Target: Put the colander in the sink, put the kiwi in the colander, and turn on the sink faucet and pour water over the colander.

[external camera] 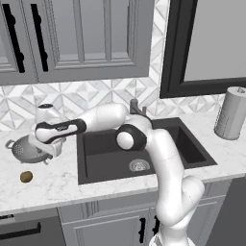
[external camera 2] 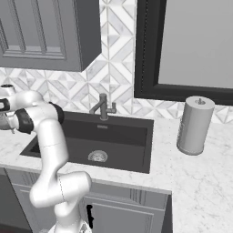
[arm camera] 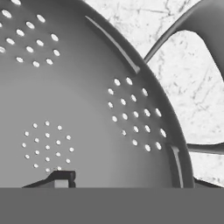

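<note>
perforated round metal colander (arm camera: 87, 109), veined marble counter (arm camera: 192, 92)

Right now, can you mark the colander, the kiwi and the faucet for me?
colander (external camera: 23, 151), left base view, inside of the bowl.
kiwi (external camera: 26, 177), left base view, middle of the fruit.
faucet (external camera 2: 103, 108), right base view, upright stem.

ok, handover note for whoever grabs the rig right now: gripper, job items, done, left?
Gripper: down at the colander rim, one fingertip inside the bowl; grip not confirmed.
Colander: on the counter left of the sink, not yet moved.
Kiwi: on the counter in front of the colander.
Sink faucet: no water running.
Done: nothing.
Left: colander into sink, kiwi into colander, turn faucet on.
</note>
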{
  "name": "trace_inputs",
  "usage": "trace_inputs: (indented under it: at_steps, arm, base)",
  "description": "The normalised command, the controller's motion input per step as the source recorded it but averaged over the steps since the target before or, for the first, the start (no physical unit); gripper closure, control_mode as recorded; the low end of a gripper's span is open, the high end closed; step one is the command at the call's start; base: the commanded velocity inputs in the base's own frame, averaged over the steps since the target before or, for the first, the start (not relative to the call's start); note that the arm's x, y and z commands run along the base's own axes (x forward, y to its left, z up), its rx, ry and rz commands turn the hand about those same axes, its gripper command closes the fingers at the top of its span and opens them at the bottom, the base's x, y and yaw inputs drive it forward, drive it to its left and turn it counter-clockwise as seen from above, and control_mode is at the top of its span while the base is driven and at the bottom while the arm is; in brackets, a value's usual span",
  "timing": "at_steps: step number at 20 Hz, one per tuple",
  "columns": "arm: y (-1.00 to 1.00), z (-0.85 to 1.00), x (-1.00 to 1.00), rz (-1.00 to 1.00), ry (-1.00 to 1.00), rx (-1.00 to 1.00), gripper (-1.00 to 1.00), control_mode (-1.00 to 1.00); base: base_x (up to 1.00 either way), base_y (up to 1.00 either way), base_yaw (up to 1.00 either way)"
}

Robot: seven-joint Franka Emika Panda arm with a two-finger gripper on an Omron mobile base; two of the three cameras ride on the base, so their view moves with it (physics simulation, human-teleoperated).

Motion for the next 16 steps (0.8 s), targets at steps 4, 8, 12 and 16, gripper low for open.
trace_inputs:
  at_steps: [4, 8, 12, 16]
  arm:
    - [0.01, -0.35, -0.02, 0.00, 0.14, 0.00, 1.00, -1.00]
    - [0.00, -0.10, -0.16, -0.02, 0.06, 0.00, 1.00, -1.00]
    - [0.00, 0.06, -0.22, -0.03, 0.05, 0.00, 1.00, -1.00]
    - [-0.01, 0.18, -0.39, -0.05, 0.00, -0.01, 1.00, -1.00]
  base:
    - [0.00, 0.00, 0.00]
    - [0.00, 0.00, 0.00]
    - [0.00, 0.00, 0.00]
    - [0.00, 0.00, 0.00]
